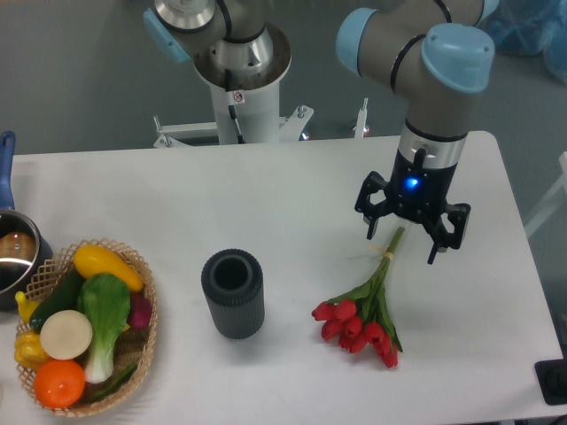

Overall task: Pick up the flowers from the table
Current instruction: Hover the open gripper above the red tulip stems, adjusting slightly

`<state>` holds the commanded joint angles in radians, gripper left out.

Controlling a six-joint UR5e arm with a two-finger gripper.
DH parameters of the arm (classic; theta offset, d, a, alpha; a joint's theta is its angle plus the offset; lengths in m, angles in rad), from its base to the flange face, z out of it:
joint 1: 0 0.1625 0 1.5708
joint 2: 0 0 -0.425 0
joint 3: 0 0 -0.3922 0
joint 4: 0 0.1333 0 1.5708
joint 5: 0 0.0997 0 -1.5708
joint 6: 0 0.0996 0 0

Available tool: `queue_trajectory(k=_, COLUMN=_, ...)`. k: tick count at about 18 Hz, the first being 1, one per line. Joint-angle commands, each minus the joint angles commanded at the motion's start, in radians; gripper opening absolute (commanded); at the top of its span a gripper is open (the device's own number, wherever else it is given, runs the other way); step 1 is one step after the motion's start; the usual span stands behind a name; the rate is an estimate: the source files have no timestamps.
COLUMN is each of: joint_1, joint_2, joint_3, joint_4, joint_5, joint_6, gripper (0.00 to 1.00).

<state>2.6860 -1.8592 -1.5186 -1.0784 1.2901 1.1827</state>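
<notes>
My end effector (403, 237) hangs with fingers apart over the stem ends of the tulip bunch (365, 316), near the surface's (177, 195) right edge. Stems offer the slimmest grip; blooms stay uncrushed.

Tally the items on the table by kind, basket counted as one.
Flower bunches: 1, the flowers
Vases: 1, dark vase
Produce baskets: 1, basket
Pots: 1, pot at the left edge
Total: 4

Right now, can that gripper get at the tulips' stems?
Probably yes: the open gripper hovers directly over the tulip stem end, and nothing lies between them on the white table.
</notes>
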Motion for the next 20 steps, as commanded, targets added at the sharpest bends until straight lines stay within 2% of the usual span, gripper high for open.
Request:
queue_trajectory(k=3, joint_1=-0.008, joint_2=0.003, joint_3=-0.014, joint_4=0.021, joint_5=0.002, joint_6=-0.005, gripper=1.0)
queue_trajectory(k=8, joint_1=-0.008, joint_2=0.005, joint_3=-0.014, joint_4=0.021, joint_5=-0.003, joint_6=-0.008, gripper=1.0)
queue_trajectory(k=12, joint_1=0.0, joint_2=0.003, joint_3=-0.015, joint_4=0.034, joint_5=-0.113, joint_6=-0.141, gripper=1.0)
queue_trajectory(k=16, joint_1=-0.008, joint_2=0.002, joint_3=-0.015, joint_4=0.092, joint_5=-0.129, joint_6=-0.169, gripper=1.0)
queue_trajectory(k=18, joint_1=-0.009, joint_2=-0.002, joint_3=-0.035, joint_4=0.15, joint_5=-0.127, joint_6=-0.16, gripper=1.0)
queue_trajectory(k=20, joint_1=-0.009, joint_2=0.002, joint_3=-0.081, joint_4=0.227, joint_5=-0.12, joint_6=-0.163, gripper=1.0)
